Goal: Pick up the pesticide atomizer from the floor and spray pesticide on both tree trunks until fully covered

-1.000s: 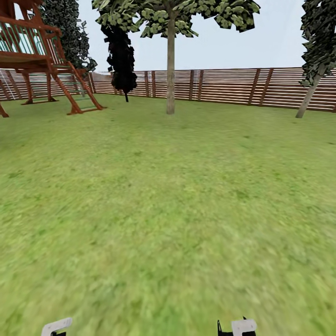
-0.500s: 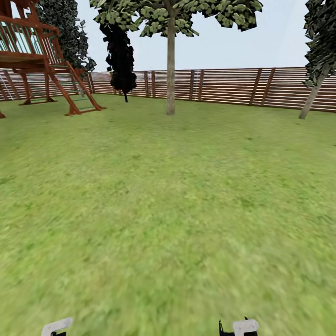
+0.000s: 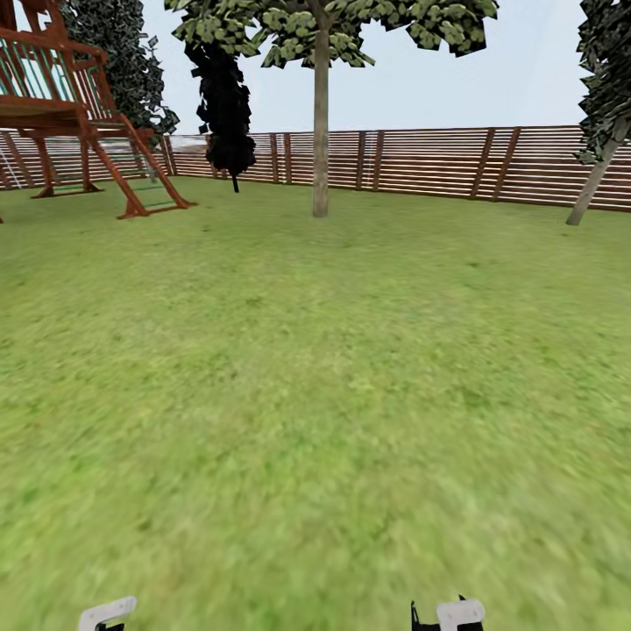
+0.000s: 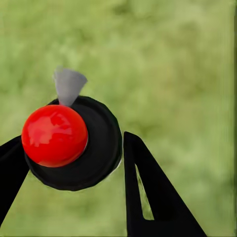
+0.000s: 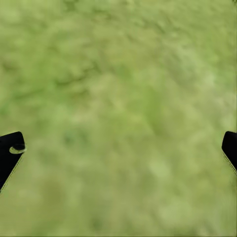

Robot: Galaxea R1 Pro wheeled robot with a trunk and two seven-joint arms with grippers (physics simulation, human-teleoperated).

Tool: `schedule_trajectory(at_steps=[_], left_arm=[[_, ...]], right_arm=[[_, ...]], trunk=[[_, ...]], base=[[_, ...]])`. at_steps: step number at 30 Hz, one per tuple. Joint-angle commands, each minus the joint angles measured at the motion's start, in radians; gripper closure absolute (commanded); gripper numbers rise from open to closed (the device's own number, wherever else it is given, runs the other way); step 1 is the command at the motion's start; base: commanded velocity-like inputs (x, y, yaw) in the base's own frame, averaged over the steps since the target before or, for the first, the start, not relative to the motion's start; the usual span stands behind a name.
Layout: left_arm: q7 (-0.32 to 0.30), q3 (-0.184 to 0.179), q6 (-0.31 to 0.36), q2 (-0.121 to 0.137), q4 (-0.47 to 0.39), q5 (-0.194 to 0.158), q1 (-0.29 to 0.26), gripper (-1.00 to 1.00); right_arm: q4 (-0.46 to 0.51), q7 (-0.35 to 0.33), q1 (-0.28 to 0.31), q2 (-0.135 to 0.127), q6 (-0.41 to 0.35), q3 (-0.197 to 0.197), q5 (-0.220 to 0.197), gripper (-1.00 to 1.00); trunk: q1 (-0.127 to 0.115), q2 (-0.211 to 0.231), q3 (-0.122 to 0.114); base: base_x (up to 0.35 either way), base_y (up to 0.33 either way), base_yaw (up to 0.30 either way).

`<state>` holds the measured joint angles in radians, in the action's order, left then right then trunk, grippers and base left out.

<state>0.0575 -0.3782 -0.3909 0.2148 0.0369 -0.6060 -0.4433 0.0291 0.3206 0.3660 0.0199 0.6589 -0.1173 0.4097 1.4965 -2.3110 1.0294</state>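
**Q:** Shifted since the earlier frame?

**A:** Whole view only. Red-brown wooden play frame (image 3: 79, 114) slid toward 10 o'clock and leaning thin trunk (image 3: 596, 184) toward 2 o'clock, so camera carried forward. No change among the things themselves.

**Q:** Target and fingers?

**A:** Pale grey-brown upright trunk under light green blocky leaves (image 3: 321, 131) at 12 o'clock, before brown slatted fence (image 3: 421, 162), well apart across green lawn (image 3: 315, 394). Long axis vertical; probably slightly nearer the right arm. Right gripper (image 5: 123, 138): black fingers spread wide over grass. Left gripper (image 4: 71, 138): fingers flanking black disc topped by red ball (image 4: 54, 134); pinching or merely beside, cannot tell. Whereabouts of pesticide atomizer: at the left gripper, that black disc with red ball.
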Motion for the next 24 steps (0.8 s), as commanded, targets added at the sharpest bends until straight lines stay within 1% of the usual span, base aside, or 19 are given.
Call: schedule_trajectory(at_steps=[1,24], left_arm=[[0.001,0.000,0.000,0.000,0.000,0.000,0.000,1.00],[0.001,0.000,-0.001,0.000,0.000,0.002,0.000,1.00]], right_arm=[[0.000,0.000,0.000,0.000,0.000,0.000,0.000,-1.00],[0.000,0.000,0.000,0.000,0.000,-0.001,0.000,-1.00]], trunk=[[0.000,0.000,0.000],[0.000,0.000,0.000]], base=[[0.340,0.000,0.000],[0.340,0.000,0.000]])
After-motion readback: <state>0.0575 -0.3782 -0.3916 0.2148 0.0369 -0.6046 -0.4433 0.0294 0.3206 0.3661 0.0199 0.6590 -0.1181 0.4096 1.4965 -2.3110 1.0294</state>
